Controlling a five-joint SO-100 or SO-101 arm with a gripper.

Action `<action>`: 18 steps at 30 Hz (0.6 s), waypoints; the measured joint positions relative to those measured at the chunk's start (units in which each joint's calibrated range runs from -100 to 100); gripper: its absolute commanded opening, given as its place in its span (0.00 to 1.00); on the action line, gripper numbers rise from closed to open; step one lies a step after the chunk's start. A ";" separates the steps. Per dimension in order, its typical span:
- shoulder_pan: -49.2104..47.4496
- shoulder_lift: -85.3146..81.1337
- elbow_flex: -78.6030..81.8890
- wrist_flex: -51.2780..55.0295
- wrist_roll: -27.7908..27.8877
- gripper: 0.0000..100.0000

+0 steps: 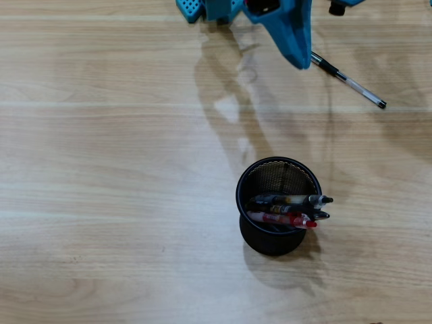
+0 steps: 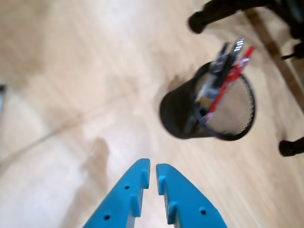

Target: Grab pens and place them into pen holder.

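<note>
The pen holder (image 1: 270, 241) is a round black mesh cup standing right of centre on the wooden table. Three pens lean inside it: a clear one (image 1: 290, 200), a black one (image 1: 300, 211) and a red one (image 1: 283, 219). Another clear pen with black ends (image 1: 351, 82) lies flat at the upper right. My blue gripper (image 1: 300, 62) hangs at the top edge, its tip just left of that pen's near end. In the wrist view the gripper (image 2: 153, 164) is shut with nothing between its fingers, and the holder (image 2: 175, 114) stands ahead to the right, blurred.
The arm's blue base (image 1: 202, 8) sits at the table's top edge. Black chair legs and casters (image 2: 213, 12) show beyond the holder in the wrist view, with another caster (image 2: 289, 147) at the right.
</note>
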 measured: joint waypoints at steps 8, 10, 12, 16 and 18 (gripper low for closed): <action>-13.82 -1.19 1.15 4.66 0.00 0.03; -18.10 -0.51 1.15 4.66 -0.36 0.03; -21.15 0.93 1.06 4.75 -2.03 0.03; -25.25 4.93 1.06 4.75 -4.73 0.03; -27.16 7.22 1.06 4.75 -5.46 0.03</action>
